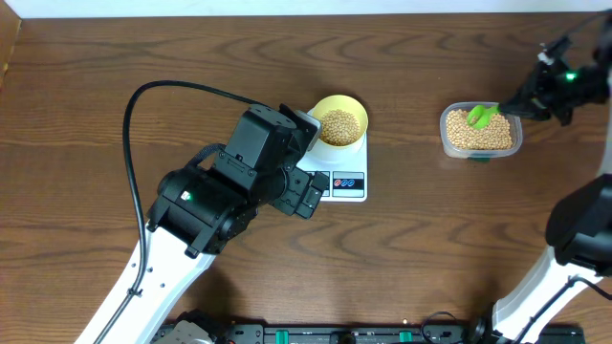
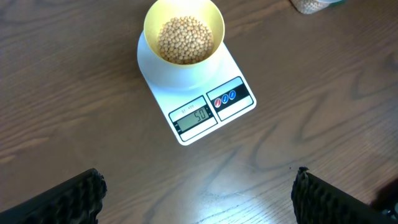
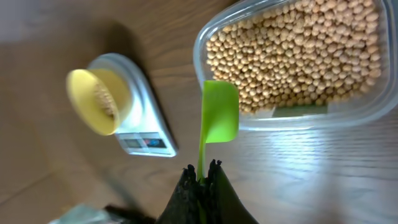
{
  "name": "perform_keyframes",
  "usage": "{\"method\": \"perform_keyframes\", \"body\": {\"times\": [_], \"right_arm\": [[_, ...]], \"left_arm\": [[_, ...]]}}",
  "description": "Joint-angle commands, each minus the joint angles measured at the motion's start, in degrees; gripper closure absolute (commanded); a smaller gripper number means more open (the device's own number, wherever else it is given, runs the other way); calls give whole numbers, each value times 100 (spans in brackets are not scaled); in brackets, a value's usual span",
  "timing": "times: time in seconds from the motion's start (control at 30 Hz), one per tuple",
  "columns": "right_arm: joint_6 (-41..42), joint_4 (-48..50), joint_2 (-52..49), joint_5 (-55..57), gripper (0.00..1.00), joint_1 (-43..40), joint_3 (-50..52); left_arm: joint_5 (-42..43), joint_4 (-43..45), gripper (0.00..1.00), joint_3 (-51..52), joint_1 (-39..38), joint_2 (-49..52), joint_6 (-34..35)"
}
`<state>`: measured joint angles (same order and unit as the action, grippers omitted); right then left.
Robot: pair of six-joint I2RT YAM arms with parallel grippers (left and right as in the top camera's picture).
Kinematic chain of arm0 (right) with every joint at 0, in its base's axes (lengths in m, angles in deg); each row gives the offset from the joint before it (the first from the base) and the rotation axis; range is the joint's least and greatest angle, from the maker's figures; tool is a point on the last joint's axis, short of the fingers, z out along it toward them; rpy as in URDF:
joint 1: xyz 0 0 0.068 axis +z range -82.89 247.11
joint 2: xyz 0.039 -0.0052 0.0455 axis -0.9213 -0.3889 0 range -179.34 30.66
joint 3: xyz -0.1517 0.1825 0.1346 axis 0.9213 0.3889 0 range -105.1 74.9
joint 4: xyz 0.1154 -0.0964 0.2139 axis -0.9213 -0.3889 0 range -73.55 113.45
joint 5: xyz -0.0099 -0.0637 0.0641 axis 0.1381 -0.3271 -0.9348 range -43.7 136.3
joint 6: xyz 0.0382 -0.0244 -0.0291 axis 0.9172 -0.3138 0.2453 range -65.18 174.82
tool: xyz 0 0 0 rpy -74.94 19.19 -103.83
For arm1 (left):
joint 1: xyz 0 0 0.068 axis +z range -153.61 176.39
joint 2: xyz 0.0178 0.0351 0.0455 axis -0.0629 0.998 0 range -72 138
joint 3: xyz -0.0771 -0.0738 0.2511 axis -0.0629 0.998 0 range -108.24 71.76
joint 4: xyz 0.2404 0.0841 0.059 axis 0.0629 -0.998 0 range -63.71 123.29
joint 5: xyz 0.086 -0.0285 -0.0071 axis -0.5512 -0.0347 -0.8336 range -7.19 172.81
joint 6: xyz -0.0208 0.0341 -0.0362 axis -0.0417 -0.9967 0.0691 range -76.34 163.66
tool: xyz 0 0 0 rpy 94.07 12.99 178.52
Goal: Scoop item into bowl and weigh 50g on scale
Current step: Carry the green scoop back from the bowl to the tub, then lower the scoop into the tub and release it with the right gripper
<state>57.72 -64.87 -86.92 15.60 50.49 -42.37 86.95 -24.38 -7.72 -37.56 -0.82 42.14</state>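
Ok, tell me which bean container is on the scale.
The pale-yellow bowl on the white scale; the clear plastic tub rests directly on the table, apart.

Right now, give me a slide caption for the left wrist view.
Open left gripper above a pale-yellow bowl of tan beans on the white digital scale, display apparently reading 50.

Was a dark brown, wood-grained table (image 1: 96, 76), filling nearly all of the overhead view. Gave way to a pale strip (image 1: 287, 8) beyond the far edge and past the far left corner. Took soft white glare (image 2: 208, 199) on its glossy top in both wrist views.
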Motion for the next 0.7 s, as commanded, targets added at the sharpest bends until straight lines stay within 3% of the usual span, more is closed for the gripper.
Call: {"method": "perform_keyframes", "body": {"times": [0.0, 0.3, 0.67], "right_arm": [[269, 72, 210, 1073, 99, 444, -70], [680, 70, 210, 3300, 99, 1346, -70], [688, 144, 210, 4634, 99, 1746, -70]], "left_arm": [[-72, -15, 2, -127, 13, -2, -37], [-72, -15, 2, -127, 13, -2, -37], [-72, -15, 2, -127, 13, -2, -37]]}}
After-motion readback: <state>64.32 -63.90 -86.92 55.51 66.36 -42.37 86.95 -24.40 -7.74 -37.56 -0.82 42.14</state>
